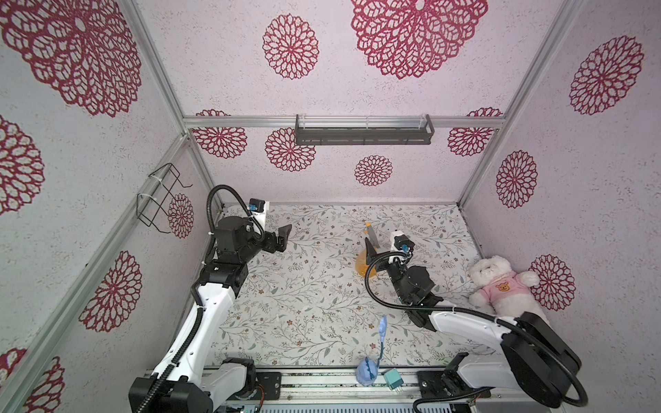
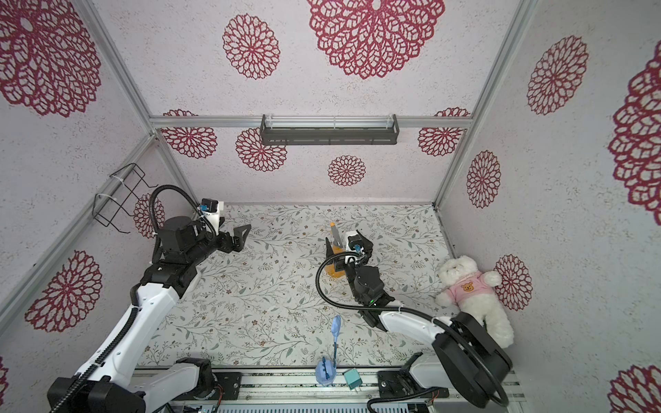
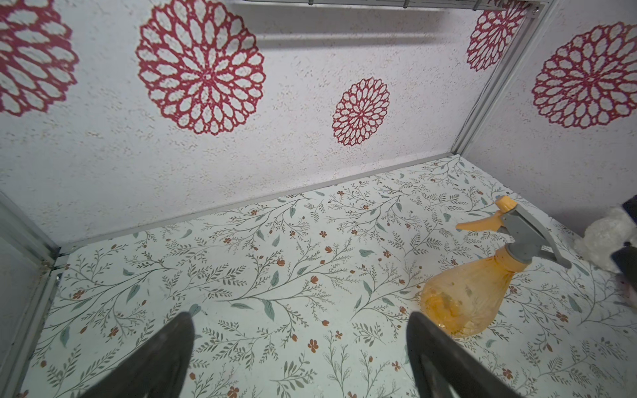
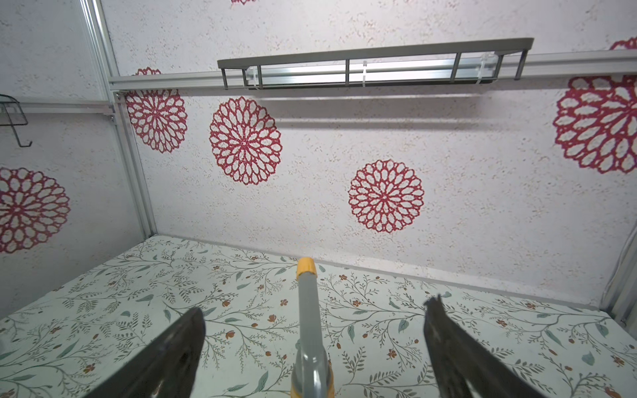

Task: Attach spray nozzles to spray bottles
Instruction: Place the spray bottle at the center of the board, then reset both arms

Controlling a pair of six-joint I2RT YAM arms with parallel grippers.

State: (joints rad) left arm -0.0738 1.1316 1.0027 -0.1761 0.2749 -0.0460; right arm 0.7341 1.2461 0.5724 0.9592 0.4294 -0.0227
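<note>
Now spray nozzle (image 3: 517,231) on spray bottle (image 3: 465,296); right tool (image 4: 315,306) wide astride it; left tool (image 3: 300,315) wide.

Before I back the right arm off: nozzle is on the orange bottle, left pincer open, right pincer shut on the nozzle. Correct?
Not quite. The right pincer is open: the right wrist view shows its fingers spread wide either side of the nozzle, clear of it. The rest holds: nozzle on the orange bottle, left pincer open.
</note>
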